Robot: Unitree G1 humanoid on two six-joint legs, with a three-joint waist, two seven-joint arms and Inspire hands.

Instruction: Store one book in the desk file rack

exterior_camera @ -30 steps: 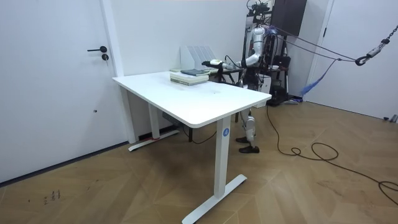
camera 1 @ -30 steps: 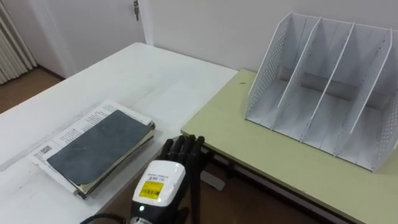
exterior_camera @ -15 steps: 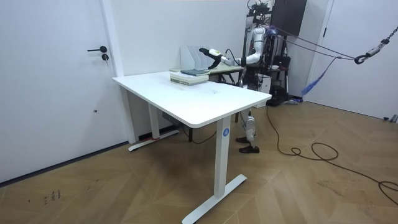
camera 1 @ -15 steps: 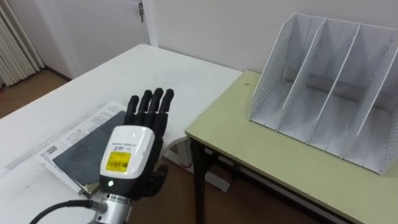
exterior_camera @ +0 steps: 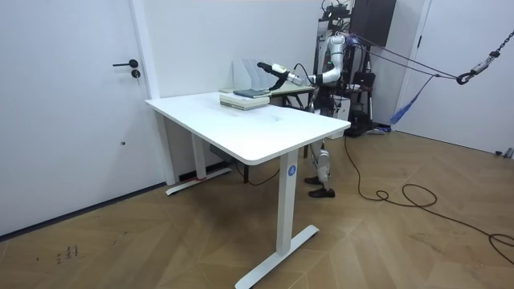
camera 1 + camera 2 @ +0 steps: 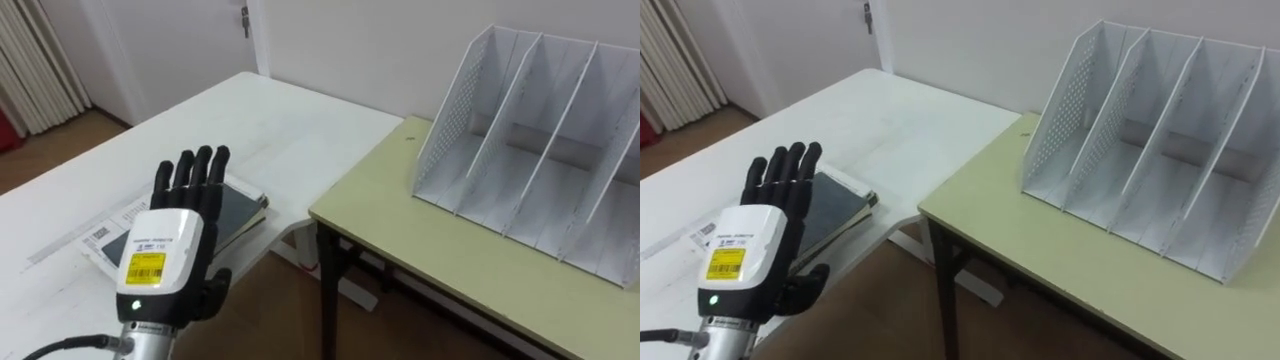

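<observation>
Left hand (image 6: 165, 255): I am seeing it hovering over the book, fingers stretched straight, holding nothing.
Book (image 6: 245, 203): lying on the white table (image 6: 260, 115), largely hiding behind my hand.
File rack (image 6: 530, 170): standing on the olive desk (image 6: 430, 250), right end running out of frame.

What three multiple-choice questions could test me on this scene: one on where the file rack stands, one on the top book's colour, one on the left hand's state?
1. Where does the white file rack stand?
A. On the floor
B. On the olive-topped desk
C. On a chair

2. What colour is the cover of the top book?
A. Red
B. Yellow
C. Dark grey

3. What state is the left hand in?
A. Open and holding nothing
B. Shut on the book
C. Inside the rack

Answers:
1 B: the rack's base rests on the olive top.
2 C: the cover showing beside the hand is dark grey.
3 A: the fingers are straight and nothing is in the hand.
</observation>
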